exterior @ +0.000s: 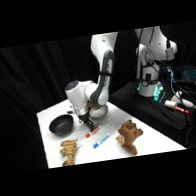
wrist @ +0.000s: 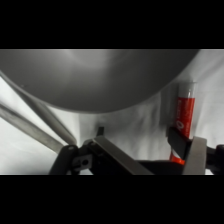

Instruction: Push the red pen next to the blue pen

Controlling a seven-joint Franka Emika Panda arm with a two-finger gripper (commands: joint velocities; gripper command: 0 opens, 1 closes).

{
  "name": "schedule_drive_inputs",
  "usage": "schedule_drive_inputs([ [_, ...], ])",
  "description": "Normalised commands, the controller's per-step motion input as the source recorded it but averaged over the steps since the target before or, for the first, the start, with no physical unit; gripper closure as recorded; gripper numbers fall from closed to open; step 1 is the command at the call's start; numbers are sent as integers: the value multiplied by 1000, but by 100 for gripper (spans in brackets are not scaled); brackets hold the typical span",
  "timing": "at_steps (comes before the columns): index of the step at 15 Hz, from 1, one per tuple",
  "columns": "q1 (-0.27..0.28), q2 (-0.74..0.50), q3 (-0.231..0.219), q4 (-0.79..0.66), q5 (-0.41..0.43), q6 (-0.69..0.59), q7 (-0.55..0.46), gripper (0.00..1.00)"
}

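Just beside the pincer (exterior: 87,124), the red pen (exterior: 92,132).

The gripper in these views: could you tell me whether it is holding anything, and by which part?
Nothing appears held. The gripper is low at the red pen, beside it rather than around it; its fingers are open.

Setting: robotics laboratory. Evidence: white robot arm (exterior: 102,70) mounted beside a white surface (exterior: 142,139); black curtain backdrop (exterior: 27,75) enclosing the workspace; electronics with lit teal indicators (exterior: 189,74) and loose cables (exterior: 180,105) on a dark bench at right; assorted test items laid out, including a black bowl (exterior: 61,124) and brown plush toy (exterior: 130,137).
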Motion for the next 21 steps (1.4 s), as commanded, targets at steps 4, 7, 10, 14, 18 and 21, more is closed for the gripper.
schedule_drive_inputs([
  [4,159,-88,60,-148,4,97,107,0],
  [7,178,-119,44,-189,-32,91,109,0],
  [10,160,-146,-11,-178,-93,66,115,0],
  [14,83,-272,-18,-199,-105,-61,71,0],
  [18,-4,-464,51,-259,-50,-222,-14,0],
  [21,-12,-538,43,-260,-69,-292,-35,0],
])
